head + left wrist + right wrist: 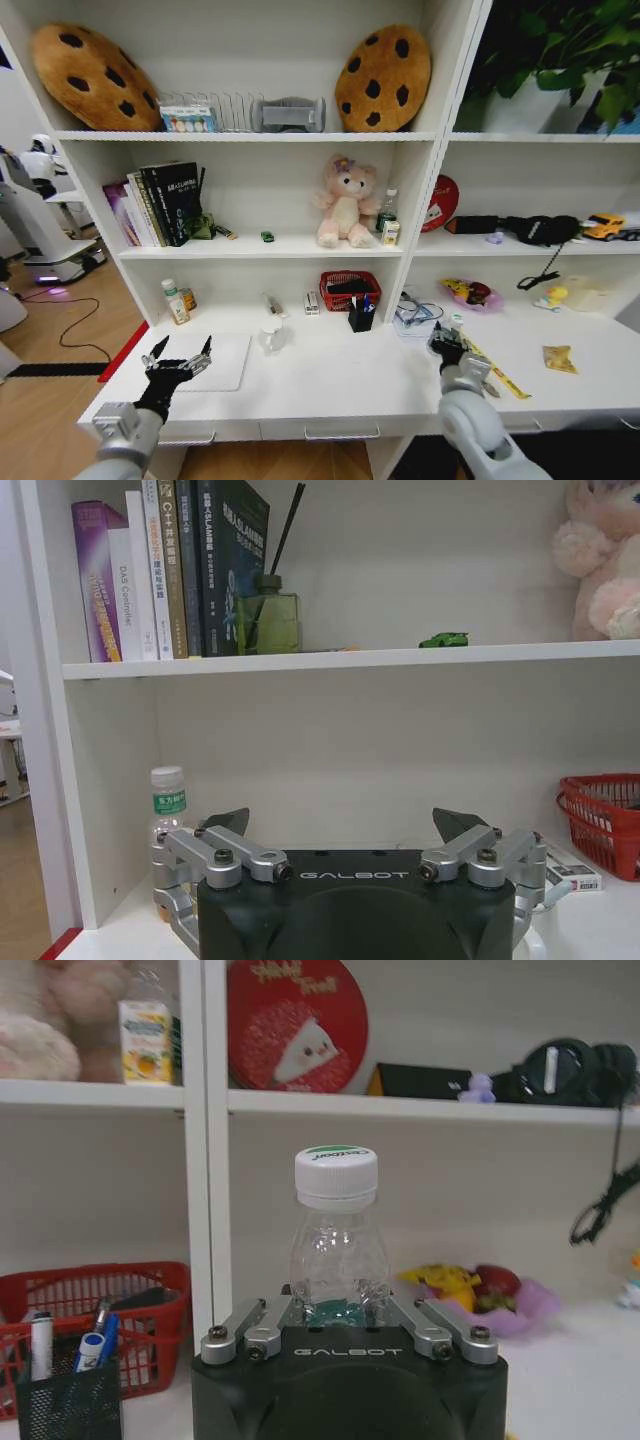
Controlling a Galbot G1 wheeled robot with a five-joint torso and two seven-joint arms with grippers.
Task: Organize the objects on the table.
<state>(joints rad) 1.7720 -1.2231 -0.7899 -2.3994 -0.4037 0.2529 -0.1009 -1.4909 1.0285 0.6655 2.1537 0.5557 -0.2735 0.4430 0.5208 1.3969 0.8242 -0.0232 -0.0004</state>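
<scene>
- Right hand [349, 1332] is clamped on a clear plastic bottle with a white cap [337, 1228]; fingers sit low on the body, bottle upright, cap well above the knuckles. My read: a low grip keeps it vertical for a clean set-down.
- In the head view that hand [449, 345] is over the right half of the long white bench [330, 385], just in front of a pile of cables [415, 312] and next to a yellow tape measure [497, 371].
- Left hand [344, 832] is spread wide and holds nothing. It hovers over the bench's left end, at the near edge of the thin white board [220, 360], and faces the shelf back wall. Looks like it's waiting.
- Other clutter sits toward the back: black mesh pen cup with blue and black pens [361, 315], red wire basket [349, 289], small clear jar [271, 335], green-labelled white-capped bottle [175, 301] in the left corner.
- Open room: the wide bare strip at bench centre, between board and right hand, is the safest drop zone.
- Edges: the shelf upright [203, 1150] stands behind the held bottle, pen cup and basket to one side of it. The shelf board [265, 248] above limits lift height near the back. Front lip is close under both wrists.
</scene>
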